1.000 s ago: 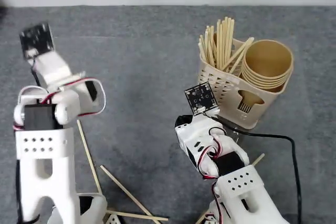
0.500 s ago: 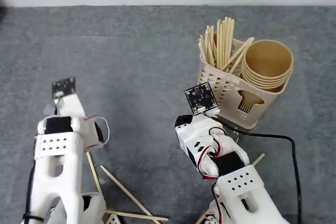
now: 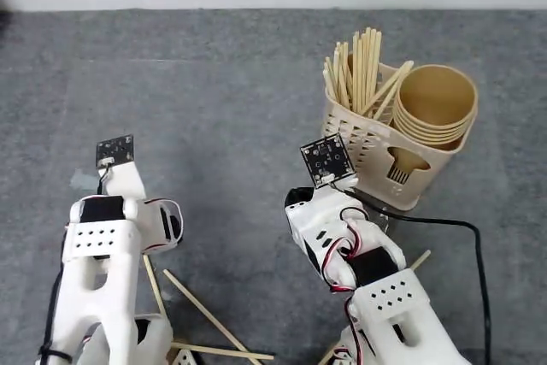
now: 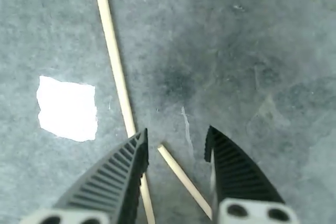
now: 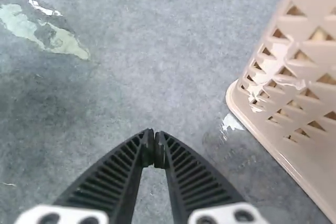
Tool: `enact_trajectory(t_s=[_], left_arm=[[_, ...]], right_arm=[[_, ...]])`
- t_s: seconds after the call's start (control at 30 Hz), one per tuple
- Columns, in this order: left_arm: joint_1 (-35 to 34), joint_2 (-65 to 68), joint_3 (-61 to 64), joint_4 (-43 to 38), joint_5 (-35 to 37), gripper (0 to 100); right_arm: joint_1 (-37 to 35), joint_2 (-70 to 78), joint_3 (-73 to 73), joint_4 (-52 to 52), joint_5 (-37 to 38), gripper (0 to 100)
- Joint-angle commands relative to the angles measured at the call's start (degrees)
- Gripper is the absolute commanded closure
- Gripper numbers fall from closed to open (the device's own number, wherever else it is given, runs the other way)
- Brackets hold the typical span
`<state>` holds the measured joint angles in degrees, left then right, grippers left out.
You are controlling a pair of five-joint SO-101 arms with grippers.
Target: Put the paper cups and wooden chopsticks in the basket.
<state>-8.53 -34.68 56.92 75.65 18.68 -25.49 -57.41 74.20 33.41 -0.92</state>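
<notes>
- The left pincer (image 4: 176, 132) stands open, its two ribbed fingers well apart. It grips nothing and hangs close over the grey worktop (image 4: 252, 35).
- In the gap between its fingers lies the end of a chopstick (image 4: 181, 174), flat on the worktop and running back under the pincer.
- A long chopstick (image 4: 116, 72) passes close by one fingertip and stretches away ahead of the pincer.
- A white patch (image 4: 67, 108) sits on the worktop just beside the long chopstick, on the side away from the gap.
- In the high view the left arm (image 3: 102, 245) stands over loose chopsticks (image 3: 205, 318) that cross one another near its base.
- The right pincer (image 5: 154, 139) is closed, its fingertips touching with nothing between them, low over the worktop.
- The basket (image 5: 294, 93) stands near this pincer, ahead and to one side, apart from its fingers.
- From above, the basket lies just beyond the right arm (image 3: 342, 241). A bundle of chopsticks (image 3: 359, 61) stands upright in one compartment and stacked paper cups (image 3: 436, 104) fill the other.
- A black cable (image 3: 466, 237) curves out from the right arm's camera board past the basket's foot.
- A stray chopstick (image 3: 419, 260) pokes out beside that arm.
</notes>
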Motion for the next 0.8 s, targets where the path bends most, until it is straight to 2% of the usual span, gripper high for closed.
enact_trajectory(t_s=[0.0, 0.13, 0.27, 0.47, 0.63, 0.77], left_arm=[[-3.34, -1.76, -4.18, -0.79, -0.09, 82], [-11.78, -1.76, -11.03, -0.53, -0.70, 82], [-20.13, -1.76, -16.40, -0.62, -4.04, 82], [-31.03, -1.76, -20.70, -0.97, -6.51, 82], [-34.46, -1.76, -20.53, -0.97, -6.59, 82], [-35.60, -1.76, -20.79, -0.97, -6.42, 82]], right_arm=[[-0.57, -1.45, -4.31, 4.44, -0.35, 99.1], [-2.77, -1.36, -14.86, 17.63, -0.79, 99.1], [-11.91, -1.36, -19.78, 25.98, -0.79, 99.0], [-26.33, -1.36, -18.37, 28.62, -0.79, 98.9], [-34.86, 2.07, -17.76, 28.44, -1.49, 98.6], [-38.64, 13.58, -20.84, 28.62, -6.95, 86.7]])
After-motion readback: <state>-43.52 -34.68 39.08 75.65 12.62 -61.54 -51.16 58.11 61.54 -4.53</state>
